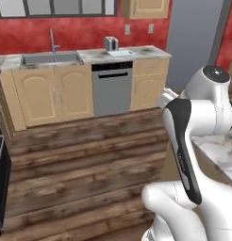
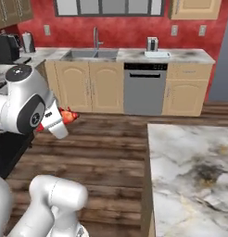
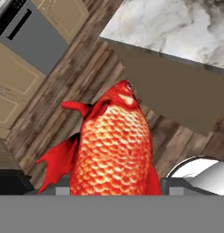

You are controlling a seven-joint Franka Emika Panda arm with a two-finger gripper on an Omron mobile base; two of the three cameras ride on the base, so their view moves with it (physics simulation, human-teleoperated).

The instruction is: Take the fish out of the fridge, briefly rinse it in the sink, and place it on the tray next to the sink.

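The fish (image 3: 111,150) was seen clamped between the jaws of the gripper (image 3: 114,185) in the hand view, head pointing away from the fingers, red fins spread to the left of the body. Jaws were spread wide around its flanks, a dark fingertip (image 3: 52,187) on each side. In the right base view the fish (image 2: 68,115) was seen sticking out past the white wrist, held over the wooden floor (image 2: 106,148).

Beyond the jaws, across the floor, the counter run was seen along the red wall. The sink (image 2: 90,54) was set into the countertop with its faucet (image 2: 95,37) behind it; basin contents could not be made out. To the right of the sink sat a flat tray (image 2: 157,54) with a toaster-like item (image 2: 152,44) just behind it; whether they touched could not be told. A grey dishwasher (image 2: 144,90) was fitted below that stretch.

A marble counter (image 2: 190,176) lay just beside the held fish, at the right. A grey panel (image 1: 193,42), likely the fridge, was seen at the far right of the left base view.
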